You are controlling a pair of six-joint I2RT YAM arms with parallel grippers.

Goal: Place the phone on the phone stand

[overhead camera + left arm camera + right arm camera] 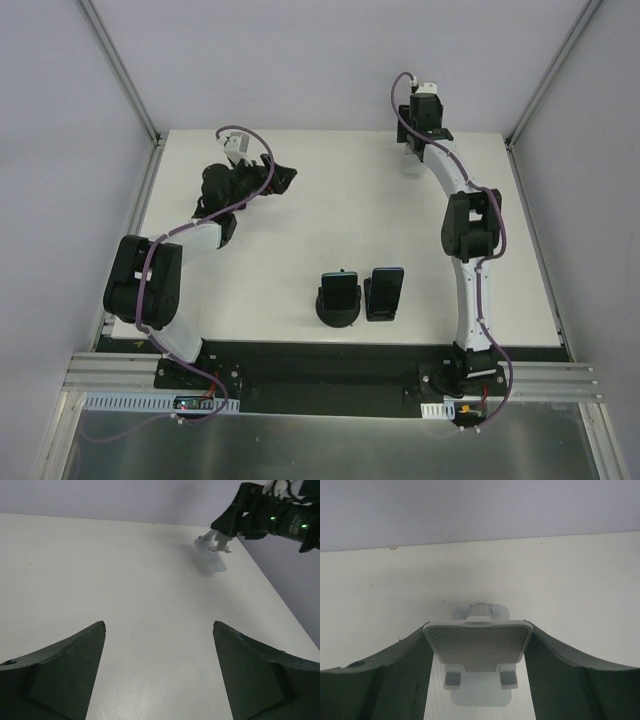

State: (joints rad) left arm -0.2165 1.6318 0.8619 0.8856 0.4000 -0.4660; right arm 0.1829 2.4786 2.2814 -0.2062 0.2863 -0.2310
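Observation:
A white phone stand [479,647] with a grey gridded plate is held just off the table near its far edge. My right gripper [479,629] is shut on it, with both fingers against the sides of the plate. In the top view the right gripper [413,155] and the stand [413,168] are at the back right. Two dark phones [340,288] [386,288] lean upright on black stands near the front centre. My left gripper [284,177] is open and empty at the back left. In its wrist view the left gripper [159,625] faces bare table, with the stand [211,561] far ahead.
The black round base [338,312] under the left phone and a black stand [380,314] under the right phone sit close together. Grey walls enclose the white table [300,230] on three sides.

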